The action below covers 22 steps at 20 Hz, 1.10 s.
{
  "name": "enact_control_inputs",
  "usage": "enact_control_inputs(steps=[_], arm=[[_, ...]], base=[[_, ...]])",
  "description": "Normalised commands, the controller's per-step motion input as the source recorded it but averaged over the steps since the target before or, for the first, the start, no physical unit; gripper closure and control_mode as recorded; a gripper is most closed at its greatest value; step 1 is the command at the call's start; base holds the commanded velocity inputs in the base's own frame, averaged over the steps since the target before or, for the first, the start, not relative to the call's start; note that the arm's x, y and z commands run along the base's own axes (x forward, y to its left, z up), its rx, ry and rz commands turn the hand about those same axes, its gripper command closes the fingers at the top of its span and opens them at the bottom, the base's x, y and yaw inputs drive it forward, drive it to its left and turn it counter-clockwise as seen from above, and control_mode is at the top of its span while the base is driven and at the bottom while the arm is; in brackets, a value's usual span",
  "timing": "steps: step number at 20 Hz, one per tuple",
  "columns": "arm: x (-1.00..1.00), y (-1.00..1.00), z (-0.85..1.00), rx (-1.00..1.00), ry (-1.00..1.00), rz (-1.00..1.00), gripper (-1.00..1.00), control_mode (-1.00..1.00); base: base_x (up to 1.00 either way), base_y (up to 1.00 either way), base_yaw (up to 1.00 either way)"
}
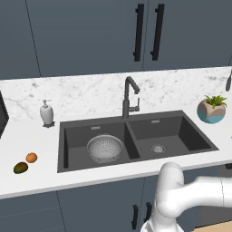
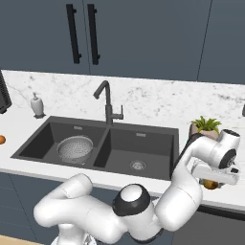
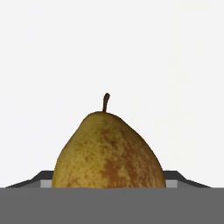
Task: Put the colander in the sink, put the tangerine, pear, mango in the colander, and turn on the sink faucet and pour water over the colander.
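The silver colander sits in the left basin of the dark sink. Behind the divider stands the faucet, with no water running. On the counter left of the sink lie the orange tangerine and the dark green mango. My gripper is down at the counter right of the sink, open, one fingertip on each side of the brown-speckled pear. The pear's flanks hide the inner edges of the fingers.
A white soap dispenser stands at the back left of the sink. A potted plant sits on the right counter, just behind my hand. Dark cabinets hang above the marble backsplash.
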Motion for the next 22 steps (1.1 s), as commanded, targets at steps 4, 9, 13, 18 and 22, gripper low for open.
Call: enact_control_inputs(steps=[4,9,13,18,22], arm=[[-0.17,0.83,0.04,0.0,-0.15,0.0,1.0,-1.0],[0.0,0.77,0.26,0.0,-0.24,0.06,1.0,-1.0],[0.0,0.77,0.41,0.0,-0.14,0.08,1.0,-1.0],[-0.01,0.88,0.45,0.0,0.0,0.09,1.0,-1.0],[0.0,0.97,0.43,0.0,0.0,0.06,1.0,-1.0]], base=[[0.0,0.0,0.0],[0.0,0.0,0.0],[0.0,0.0,0.0],[0.0,0.0,0.0],[0.0,0.0,0.0]])
